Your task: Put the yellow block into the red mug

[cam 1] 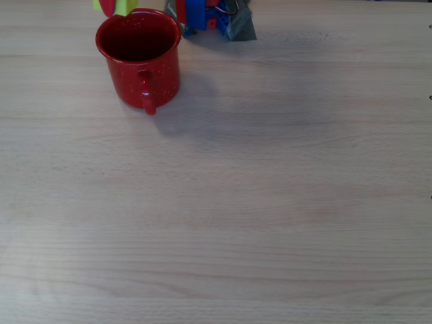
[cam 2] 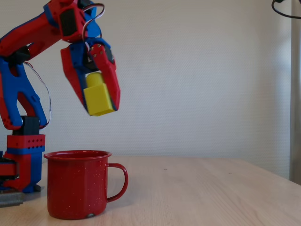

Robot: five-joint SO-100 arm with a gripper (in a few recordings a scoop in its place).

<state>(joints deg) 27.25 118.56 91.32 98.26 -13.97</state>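
Observation:
The red mug [cam 1: 138, 59] stands upright at the table's far left in the overhead view, its handle toward the camera and its dark inside empty. In the fixed view the red mug [cam 2: 77, 183] sits at the lower left with its handle to the right. My gripper [cam 2: 99, 101] hangs well above the mug's rim, shut on the yellow block [cam 2: 98, 97], which is tilted between the red fingers. From overhead a bit of the yellow block [cam 1: 123, 6] shows at the top edge, just behind the mug's rim.
The arm's red and blue base [cam 2: 21, 157] stands behind and left of the mug; from overhead the base [cam 1: 209, 17] lies at the top edge. The wooden table [cam 1: 256, 202] stretches bare to the right and front.

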